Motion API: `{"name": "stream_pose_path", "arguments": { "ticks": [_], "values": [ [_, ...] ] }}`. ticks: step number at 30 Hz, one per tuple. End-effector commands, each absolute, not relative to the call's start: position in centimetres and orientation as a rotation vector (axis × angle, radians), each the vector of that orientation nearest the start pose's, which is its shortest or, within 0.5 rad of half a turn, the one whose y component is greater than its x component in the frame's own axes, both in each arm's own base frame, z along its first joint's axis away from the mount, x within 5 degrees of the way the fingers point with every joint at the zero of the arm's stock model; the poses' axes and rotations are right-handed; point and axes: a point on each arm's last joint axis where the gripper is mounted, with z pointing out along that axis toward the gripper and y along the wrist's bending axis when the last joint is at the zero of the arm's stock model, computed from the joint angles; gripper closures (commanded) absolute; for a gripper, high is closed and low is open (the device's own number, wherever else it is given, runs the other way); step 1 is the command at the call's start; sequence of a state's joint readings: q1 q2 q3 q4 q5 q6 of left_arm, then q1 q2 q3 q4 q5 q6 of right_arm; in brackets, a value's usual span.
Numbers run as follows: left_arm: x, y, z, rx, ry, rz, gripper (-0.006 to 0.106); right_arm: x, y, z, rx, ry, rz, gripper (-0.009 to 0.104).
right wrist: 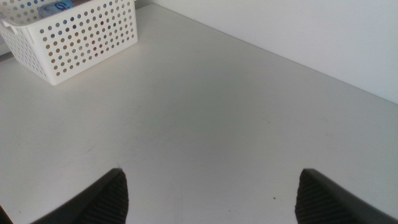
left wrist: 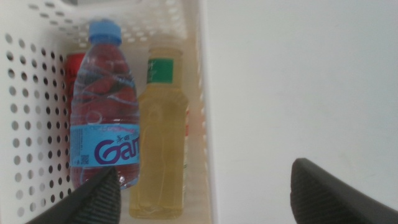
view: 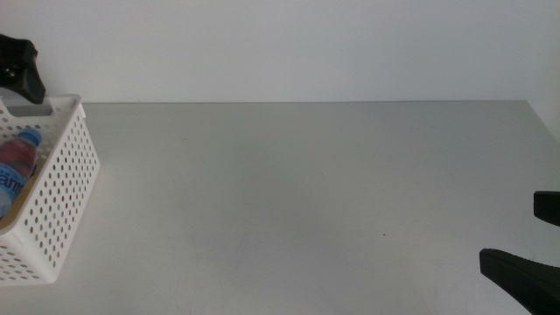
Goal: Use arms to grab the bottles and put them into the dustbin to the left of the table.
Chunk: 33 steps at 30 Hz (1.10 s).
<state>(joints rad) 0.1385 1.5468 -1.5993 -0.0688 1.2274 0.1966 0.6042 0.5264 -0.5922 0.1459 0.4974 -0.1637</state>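
Note:
The white perforated dustbin [view: 61, 188] stands at the table's left edge. In the left wrist view it [left wrist: 202, 74] holds all three bottles lying side by side: the clear blue-capped water bottle [left wrist: 102, 106], the pale-yellow tea bottle [left wrist: 161, 143] and the red can [left wrist: 74, 65], mostly hidden under the water bottle. The water bottle also shows in the middle view [view: 19, 157]. My left gripper [left wrist: 205, 202] hovers open and empty above the dustbin's table-side rim. My right gripper [right wrist: 211, 199] is open and empty, high over the table's near right part [view: 512, 234].
The light-grey table [view: 297, 192] is bare from the dustbin to its right edge. A white wall runs behind it. The dustbin also shows far off in the right wrist view [right wrist: 81, 37].

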Motion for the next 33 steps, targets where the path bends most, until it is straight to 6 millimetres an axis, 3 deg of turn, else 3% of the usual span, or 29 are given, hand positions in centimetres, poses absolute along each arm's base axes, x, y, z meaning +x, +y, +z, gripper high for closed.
{"name": "stream_pose_path", "arguments": {
  "ticks": [1, 10, 16, 22, 33],
  "values": [
    [29.3, 2.7, 42.1, 0.079, 2.502, 0.025, 0.007, 8.5, 6.5, 34.2, -0.622, 1.736, 0.447, 0.001],
    [23.1, 0.1, 47.1, 0.146, 2.226, -0.008, 0.007, 8.5, 6.5, 34.2, -0.622, 1.736, 0.447, 0.001],
    [19.8, -1.2, 49.6, 0.125, 2.077, -0.177, 0.007, 8.5, 6.5, 34.2, -0.622, 1.736, 0.447, 0.001],
    [18.3, -1.3, 50.8, 0.123, 1.998, -0.181, 0.007, 8.5, 6.5, 34.2, -0.621, 1.737, 0.448, 0.001],
    [18.3, -1.5, 51.0, 0.115, 1.973, -0.215, 0.007, 8.5, 6.5, 34.2, -0.621, 1.737, 0.448, 0.001]
  ]
}}
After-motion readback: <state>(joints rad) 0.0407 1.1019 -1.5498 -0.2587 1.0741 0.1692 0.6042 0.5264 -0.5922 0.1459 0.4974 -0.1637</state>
